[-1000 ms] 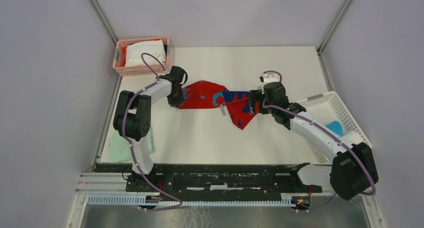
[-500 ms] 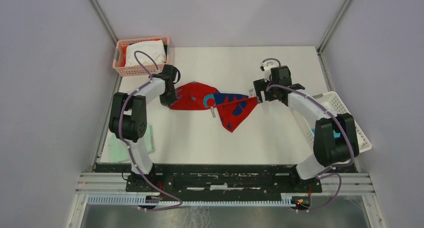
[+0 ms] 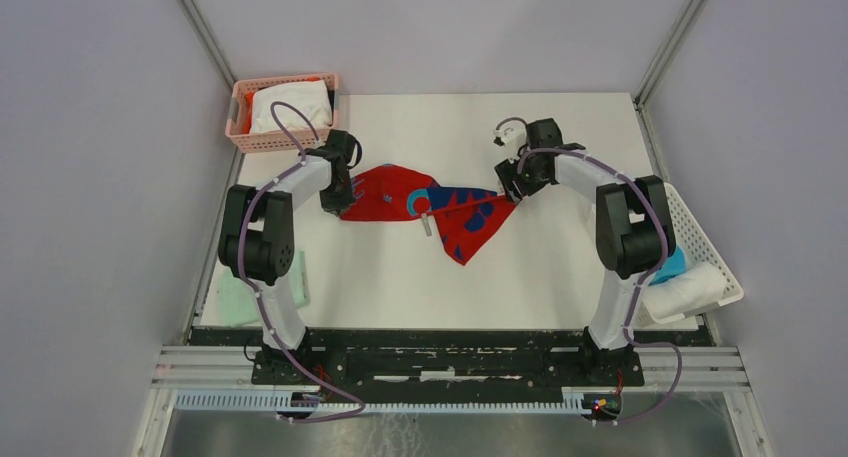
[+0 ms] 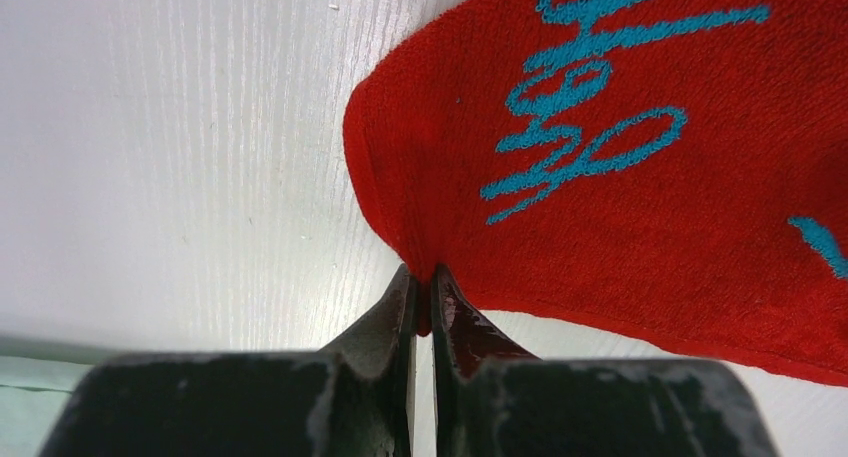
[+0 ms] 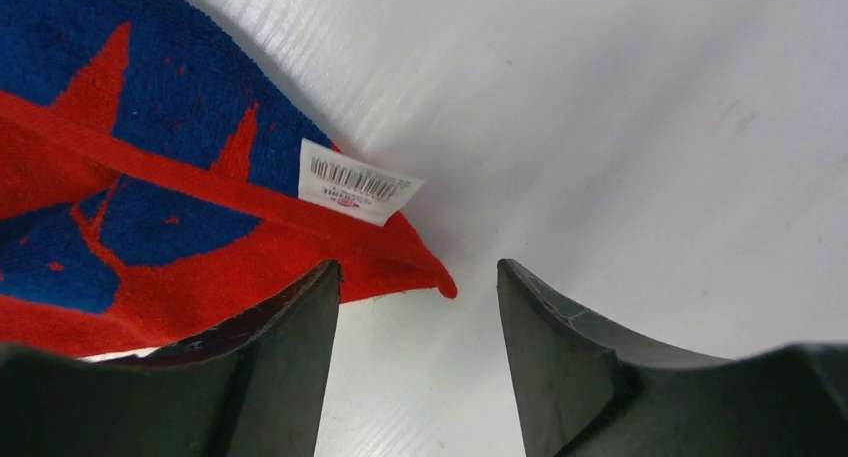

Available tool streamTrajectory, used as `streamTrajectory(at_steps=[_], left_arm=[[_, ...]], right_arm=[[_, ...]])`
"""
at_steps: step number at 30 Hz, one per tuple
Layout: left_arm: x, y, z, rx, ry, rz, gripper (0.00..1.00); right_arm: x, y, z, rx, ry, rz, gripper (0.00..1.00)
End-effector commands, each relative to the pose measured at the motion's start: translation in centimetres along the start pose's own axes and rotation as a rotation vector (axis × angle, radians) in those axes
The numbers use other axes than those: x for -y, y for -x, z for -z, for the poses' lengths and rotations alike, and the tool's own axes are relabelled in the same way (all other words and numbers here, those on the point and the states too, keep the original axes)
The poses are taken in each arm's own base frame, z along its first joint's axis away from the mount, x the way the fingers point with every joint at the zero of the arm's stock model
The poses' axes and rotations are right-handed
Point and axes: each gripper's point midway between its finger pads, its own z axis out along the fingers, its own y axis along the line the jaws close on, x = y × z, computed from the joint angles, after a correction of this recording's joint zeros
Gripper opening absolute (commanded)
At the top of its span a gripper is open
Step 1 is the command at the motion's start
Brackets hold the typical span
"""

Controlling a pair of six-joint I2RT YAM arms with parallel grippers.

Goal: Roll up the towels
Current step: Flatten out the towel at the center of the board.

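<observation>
The red towel with dark-blue blotches (image 3: 425,202) lies stretched across the middle of the table. My left gripper (image 3: 338,199) is at its left corner. In the left wrist view the jaws (image 4: 422,277) are shut, pinching the red towel's (image 4: 620,177) edge. My right gripper (image 3: 512,189) is at the towel's right corner and open. In the right wrist view the towel's tip (image 5: 440,282) lies between the fingers, untouched by the right one, with a white label (image 5: 358,184) just above. A turquoise towel (image 3: 672,262) and a rolled white towel (image 3: 690,287) sit in the white basket.
A pink basket (image 3: 240,117) with a white cloth (image 3: 290,107) stands at the back left. The white basket (image 3: 690,217) sits at the right edge. A pale mint-green cloth (image 3: 235,297) lies by the left arm's base. Metal frame posts rise at both back corners.
The left gripper shut on the towel's corner and drew it left. The right arm swung toward the back, its gripper now at the towel's right tip with narrower jaws.
</observation>
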Motion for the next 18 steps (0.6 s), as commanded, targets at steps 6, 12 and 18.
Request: streamTrajectory(at_steps=[6, 12, 18], left_arm=[[-0.3, 1.4, 1.2, 0.047, 0.000, -0.045, 0.09], [-0.4, 2.3, 1.8, 0.068, 0.000, -0.031, 0.07], [-0.9, 6.3, 5.2, 0.157, -0.028, 0.034, 0.03]], right_arm=[[-0.7, -0.3, -1.0, -0.060, 0.107, 0.112, 0.54], [-0.2, 0.0, -1.4, -0.071, 0.095, 0.133, 0.32], [2.0, 2.8, 1.6, -0.007, -0.039, 0.154, 0.04]])
